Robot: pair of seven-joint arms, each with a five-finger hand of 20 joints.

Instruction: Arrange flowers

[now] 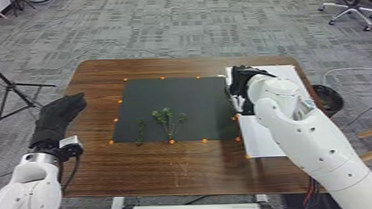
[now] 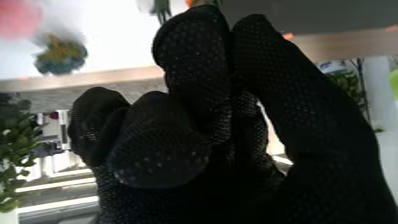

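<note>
My right hand is over the white sheet, beside the dark mat; it is narrow, but I can't tell whether it is holding anything. A branching sprig and a thinner sprig lie on the mat, to its left. Near it are a blurred pink bloom and a yellow-and-blue bloom. My right arm hides part of the sheet. Right of my hand, a dark bin stands beside the surface.
</note>
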